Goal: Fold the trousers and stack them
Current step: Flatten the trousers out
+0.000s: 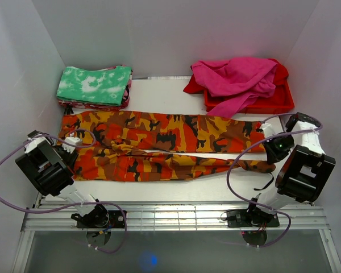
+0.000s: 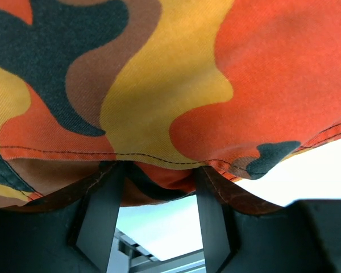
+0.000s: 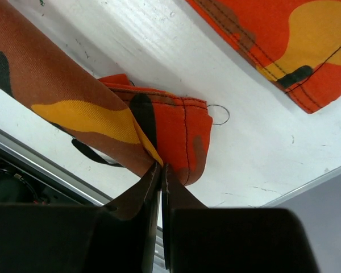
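The camouflage trousers (image 1: 159, 145) lie stretched left to right across the white table, waist at the left and leg ends at the right. My left gripper (image 1: 74, 143) is at the waist end. In the left wrist view (image 2: 159, 170) its jaws stand apart, and the stitched edge of the trousers (image 2: 159, 85) drapes over the fingertips (image 2: 102, 187). My right gripper (image 1: 271, 152) is at the leg ends. In the right wrist view (image 3: 161, 166) its jaws are pressed together on the hem of one trouser leg (image 3: 176, 136). The other leg's hem (image 3: 295, 51) lies flat beyond.
A folded green-and-white mottled cloth (image 1: 94, 85) tops a stack at the back left. A red tray (image 1: 275, 101) at the back right holds magenta and red garments (image 1: 236, 77). White walls close in on three sides. A black cord (image 1: 265, 183) lies near the right arm.
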Motion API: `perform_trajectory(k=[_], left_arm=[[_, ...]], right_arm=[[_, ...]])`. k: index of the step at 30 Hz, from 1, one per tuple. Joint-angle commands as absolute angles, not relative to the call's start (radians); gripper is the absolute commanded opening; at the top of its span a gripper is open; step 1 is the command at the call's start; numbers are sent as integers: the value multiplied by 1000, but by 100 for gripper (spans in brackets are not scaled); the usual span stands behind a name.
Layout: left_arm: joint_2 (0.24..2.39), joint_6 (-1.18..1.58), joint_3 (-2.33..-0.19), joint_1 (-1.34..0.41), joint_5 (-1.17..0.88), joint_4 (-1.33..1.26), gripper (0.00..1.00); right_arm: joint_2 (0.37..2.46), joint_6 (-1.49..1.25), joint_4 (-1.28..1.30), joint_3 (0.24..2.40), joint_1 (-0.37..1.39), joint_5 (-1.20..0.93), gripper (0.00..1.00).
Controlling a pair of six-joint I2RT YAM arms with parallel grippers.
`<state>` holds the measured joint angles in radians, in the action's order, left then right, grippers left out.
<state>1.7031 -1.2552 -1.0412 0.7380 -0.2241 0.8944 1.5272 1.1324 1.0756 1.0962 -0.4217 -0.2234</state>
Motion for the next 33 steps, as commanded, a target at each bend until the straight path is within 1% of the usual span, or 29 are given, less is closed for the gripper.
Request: perform_trajectory(k=[1,3,4,6,8,9,10,11,12,13,15,16,18,20,21,23,24,25,26,29,30,33], left_arm=[[1727,-1394,-1028,759,-104,787,63],[1709,-1407,-1016,759,-101,758,63],[1703,-1419,-1009,759,-100,749,63],[1687,-1433,-991,759,-92,733,64],[1672,-1456,-980,759,-94,733,64],[1654,-1462,-974,759,-95,735,65],[1643,-1469,-963,759,-109,738,69],[1628,-1477,-957,758,-117,741,71],[1599,-1479,-954,758,-127,750,75],[1583,-1480,-956,758,-143,761,81],[1554,-1467,-960,758,-192,808,85],[1530,-1460,-969,756,-208,825,90],[1506,-1437,-980,755,-262,874,93],[1486,-1421,-991,747,-305,922,96],[1483,-1398,-992,746,-314,934,96],[1476,-1378,-999,736,-339,965,97],[1474,-1370,-999,733,-359,974,97],[1473,-1355,-1000,730,-367,980,97],[1476,-1345,-1005,724,-376,991,97],[1480,-1316,-1015,712,-399,1012,97],[1482,-1310,-1022,709,-413,1017,97],[1483,-1289,-1022,700,-429,1032,98]], right_arm=[[1551,1192,1089,1158,-452,-160,8],[1575,1183,1109,1180,-460,-163,8],[1585,1177,1114,1187,-465,-160,11],[1608,1177,1112,1193,-471,-135,13],[1623,1180,1101,1180,-476,-114,25],[1624,1180,1095,1175,-477,-94,34],[1618,1180,1088,1170,-479,-89,52],[1611,1180,1083,1167,-479,-89,61],[1603,1177,1077,1172,-479,-101,78],[1580,1174,1078,1180,-479,-115,96],[1559,1169,1132,1224,-479,-187,97],[1530,1183,1159,1235,-479,-221,97],[1488,1222,1202,1232,-476,-299,93],[1413,1246,1218,1166,-471,-324,84],[1385,1277,1212,1128,-466,-321,77],[1295,1299,1158,996,-454,-307,71],[1267,1310,1135,952,-450,-287,70],[1215,1331,1118,871,-436,-273,70],[1192,1336,1076,833,-428,-259,71],[1123,1377,978,705,-419,-169,76],[1100,1388,953,678,-419,-154,81],[1062,1428,867,594,-417,-117,91]])
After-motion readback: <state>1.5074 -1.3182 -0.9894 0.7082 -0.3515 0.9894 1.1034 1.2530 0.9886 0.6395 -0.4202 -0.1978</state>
